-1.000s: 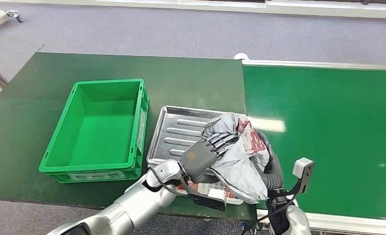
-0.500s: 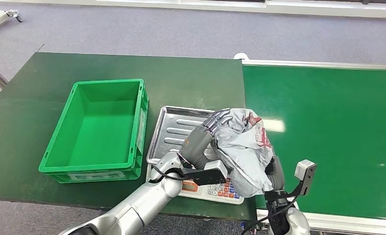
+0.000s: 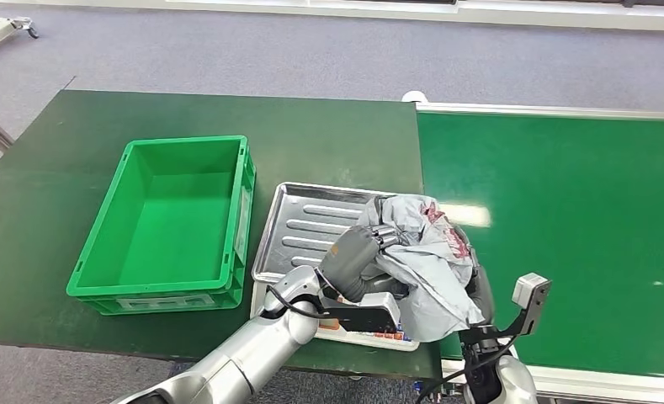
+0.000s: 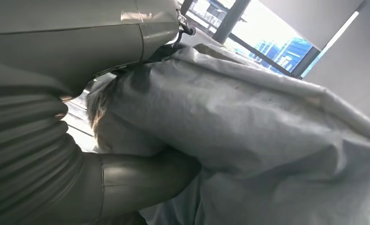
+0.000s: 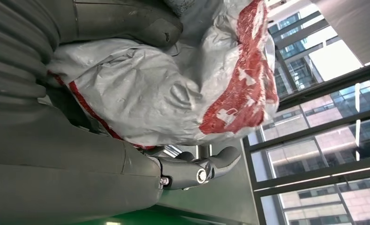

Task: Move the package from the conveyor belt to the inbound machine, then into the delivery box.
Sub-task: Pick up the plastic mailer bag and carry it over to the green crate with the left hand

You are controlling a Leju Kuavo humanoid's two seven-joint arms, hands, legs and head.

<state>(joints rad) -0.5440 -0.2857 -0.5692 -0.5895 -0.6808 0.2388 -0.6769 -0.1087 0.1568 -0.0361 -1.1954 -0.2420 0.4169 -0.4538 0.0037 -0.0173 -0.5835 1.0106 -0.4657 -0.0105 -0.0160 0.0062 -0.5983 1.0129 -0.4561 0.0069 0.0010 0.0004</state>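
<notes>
Head view: grey poly mailer package (image 3: 425, 261) over the scale tray (image 3: 299, 223), both left hand (image 3: 353, 261) and right hand (image 3: 478, 286) closed on it; your risk, slack film slipping short of the green crate (image 3: 101, 278).

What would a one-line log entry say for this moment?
package: held above scale tray | left hand: grips package | right hand: grips package | green crate: empty
</notes>
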